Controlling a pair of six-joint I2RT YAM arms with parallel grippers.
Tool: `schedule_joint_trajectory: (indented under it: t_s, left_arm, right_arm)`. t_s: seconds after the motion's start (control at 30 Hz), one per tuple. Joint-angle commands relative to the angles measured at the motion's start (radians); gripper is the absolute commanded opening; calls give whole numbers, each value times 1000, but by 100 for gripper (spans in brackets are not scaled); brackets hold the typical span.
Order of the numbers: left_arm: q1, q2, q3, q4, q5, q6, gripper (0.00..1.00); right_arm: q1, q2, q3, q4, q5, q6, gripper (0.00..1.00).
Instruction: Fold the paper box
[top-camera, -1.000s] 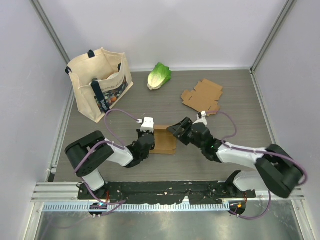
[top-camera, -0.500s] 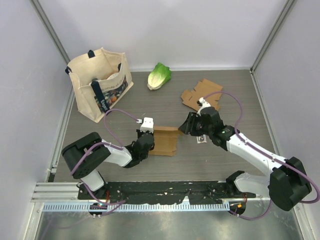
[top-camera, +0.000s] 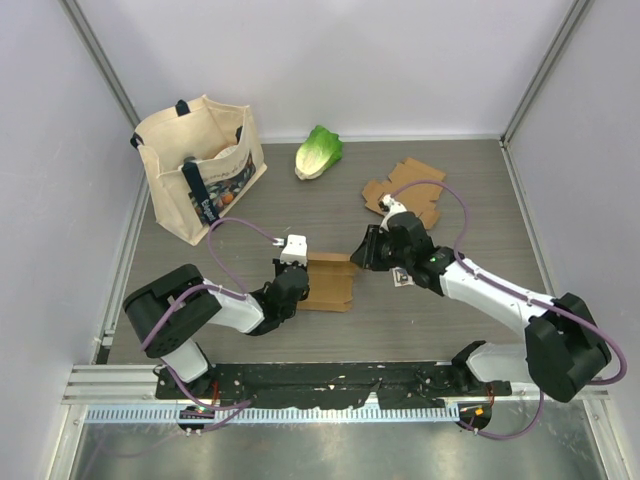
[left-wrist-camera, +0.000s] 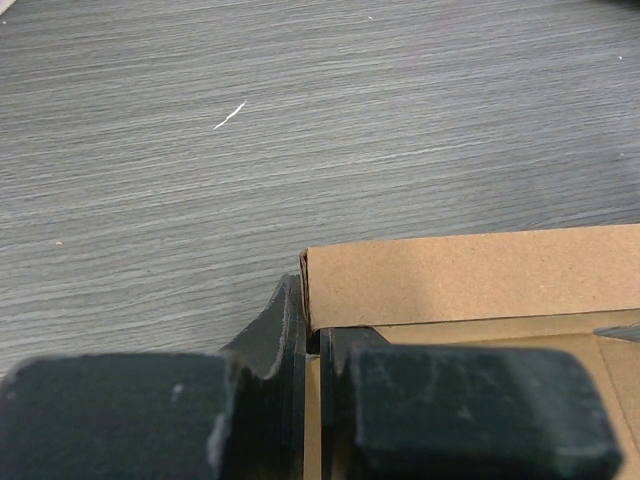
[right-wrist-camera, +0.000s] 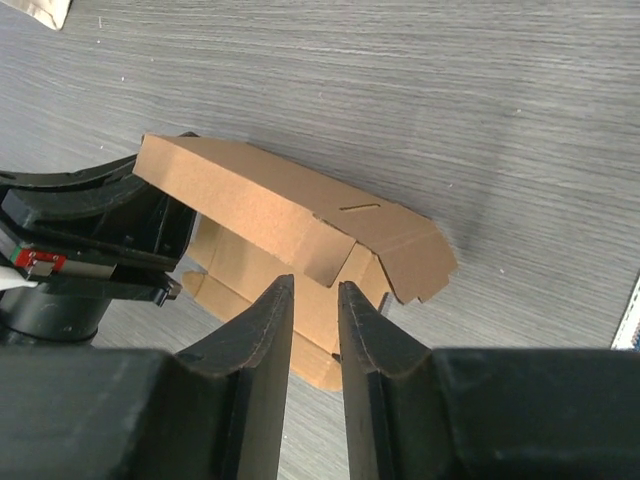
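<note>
The half-folded paper box (top-camera: 330, 284) lies near the middle of the grey desk (top-camera: 300, 205), between the two arms. The left tool (left-wrist-camera: 312, 338) is pressed together at the box's back-left corner, pinching the cardboard edge. The right tool (right-wrist-camera: 314, 292) hangs over the raised flap at the box's other end. Its fingers (right-wrist-camera: 262, 335) are a narrow gap apart and, as far as I can make out, have nothing between them. Farther back sit a canvas tote bag (top-camera: 200, 165), a lettuce (top-camera: 318, 152) and a flat cardboard blank (top-camera: 405, 188).
</note>
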Motion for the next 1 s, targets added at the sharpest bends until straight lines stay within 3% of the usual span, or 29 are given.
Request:
schedule_joint_trajectory:
  t_s: [0.0,0.17,0.33,0.67,0.97]
  left_arm:
    - [-3,-9,10,-22,-26,2,0]
    - [-6,-15,9,-23,-18,-4,0]
    - [-7,-16,6,-23,-18,-6,0]
    - [-9,-10,4,-17,-20,-12,0]
    - [-11,-13,6,-26,-32,-16,0]
  right_arm:
    - [3,35,36,83,1,10,28]
    - [1,55,16,134,16,51,12]
    - [1,96,-30,224,19,101,9]
    - [3,230,-22,306,-54,156,12]
    - [1,-5,16,-17,90,15,23]
